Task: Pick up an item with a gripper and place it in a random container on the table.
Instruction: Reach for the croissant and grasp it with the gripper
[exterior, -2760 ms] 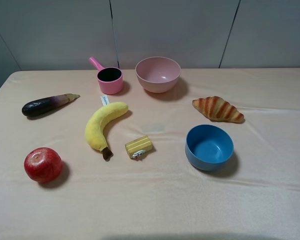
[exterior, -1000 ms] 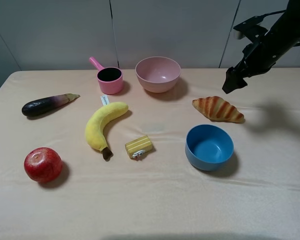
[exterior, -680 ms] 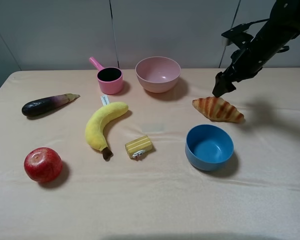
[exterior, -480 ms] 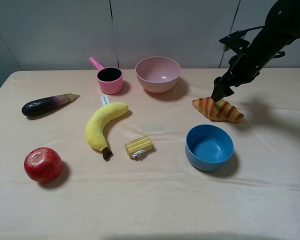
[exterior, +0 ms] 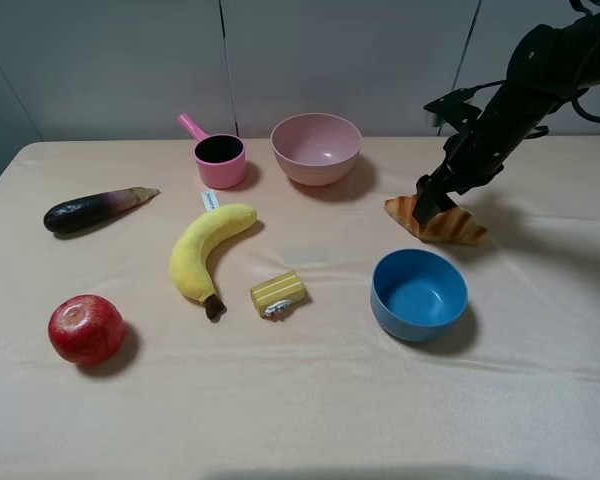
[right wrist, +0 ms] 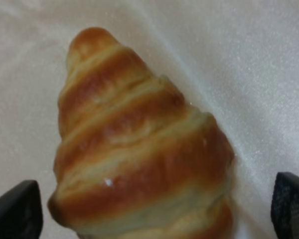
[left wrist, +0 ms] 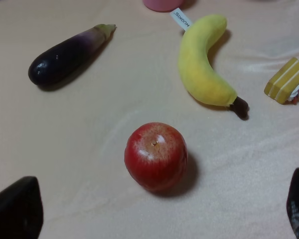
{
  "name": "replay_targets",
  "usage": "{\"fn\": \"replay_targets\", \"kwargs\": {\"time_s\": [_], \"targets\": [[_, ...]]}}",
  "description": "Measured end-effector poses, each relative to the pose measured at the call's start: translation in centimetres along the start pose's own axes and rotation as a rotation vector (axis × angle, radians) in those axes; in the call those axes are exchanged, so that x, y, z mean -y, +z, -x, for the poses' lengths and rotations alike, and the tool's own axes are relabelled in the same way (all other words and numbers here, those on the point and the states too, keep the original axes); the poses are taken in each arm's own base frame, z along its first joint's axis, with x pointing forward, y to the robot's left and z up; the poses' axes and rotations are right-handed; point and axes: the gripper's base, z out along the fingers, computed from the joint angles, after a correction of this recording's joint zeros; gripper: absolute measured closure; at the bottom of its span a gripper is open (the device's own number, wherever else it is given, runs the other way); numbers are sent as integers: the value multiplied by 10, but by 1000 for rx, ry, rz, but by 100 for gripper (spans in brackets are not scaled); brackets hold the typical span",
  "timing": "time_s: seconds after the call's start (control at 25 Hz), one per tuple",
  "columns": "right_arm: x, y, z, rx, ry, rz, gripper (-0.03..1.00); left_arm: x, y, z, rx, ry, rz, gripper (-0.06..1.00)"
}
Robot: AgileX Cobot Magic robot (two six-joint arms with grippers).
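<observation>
The golden-brown striped croissant (exterior: 450, 222) lies on the peach cloth table (exterior: 310, 400) at the right, just behind the blue bowl. My right gripper (exterior: 427, 202) has come down onto its left part. In the right wrist view the croissant (right wrist: 139, 149) fills the picture between the two black fingertips (right wrist: 15, 211), which stand wide apart on either side of it, so the gripper is open. The pale pink bowl (exterior: 316, 148) stands empty at the back centre. My left gripper (left wrist: 154, 219) is open well short of the red apple, out of the exterior view.
A blue bowl (exterior: 418, 294), a small yellow block (exterior: 277, 293), a yellow banana (exterior: 205, 250), a red apple (exterior: 85, 329), an eggplant (exterior: 92, 210) and a pink handled cup (exterior: 218, 156) lie about the table. The apple (left wrist: 155, 157) sits out ahead of the left gripper.
My right arm came in from the upper right and dropped down and leftward until its gripper reached the croissant. The croissant and the other objects have not moved.
</observation>
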Motion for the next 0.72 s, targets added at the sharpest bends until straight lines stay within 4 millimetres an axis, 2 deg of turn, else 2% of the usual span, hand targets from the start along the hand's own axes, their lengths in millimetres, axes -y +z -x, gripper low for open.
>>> {"fn": "replay_targets", "kwargs": {"time_s": [0.28, 0.72], "targets": [[-1, 19, -5, -38, 11, 26, 27, 0, 0, 0, 0, 0, 0, -5], [0, 24, -5, -26, 21, 21, 27, 0, 0, 0, 0, 0, 0, -5]]}}
